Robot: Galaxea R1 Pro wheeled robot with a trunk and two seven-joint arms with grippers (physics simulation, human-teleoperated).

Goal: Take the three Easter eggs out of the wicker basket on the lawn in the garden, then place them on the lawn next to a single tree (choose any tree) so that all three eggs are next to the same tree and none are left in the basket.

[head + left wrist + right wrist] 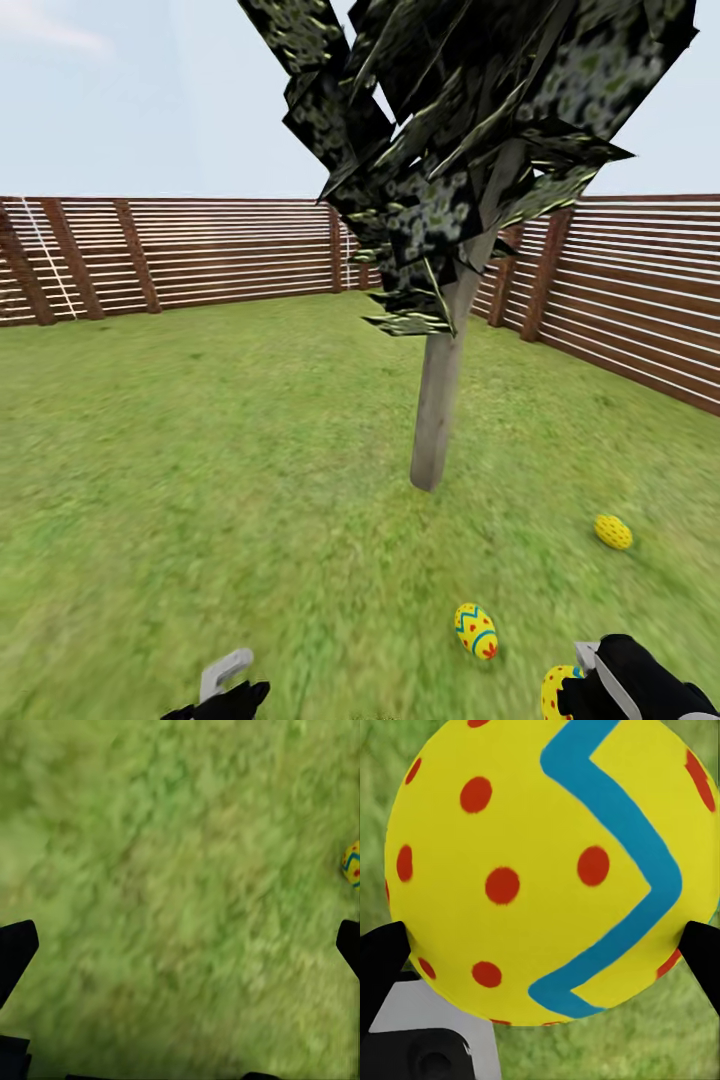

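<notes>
A tree (437,420) with a pale grey-tan trunk and a dark jagged crown stands on the lawn (200,480). Two Easter eggs lie on the grass near it: one yellow egg with blue zigzags (476,630) in front of the trunk, another yellow egg (613,531) to the right. My right gripper (578,680) at the bottom right is shut on a third egg (551,862), yellow with red spots and a blue zigzag. My left gripper (232,680) hangs open over bare grass, with an egg (352,863) at the edge of its wrist view. The wicker basket is out of view.
A brown slatted fence (200,255) encloses the garden at the back and runs along the right side (640,310). Open grass spreads to the left of the tree.
</notes>
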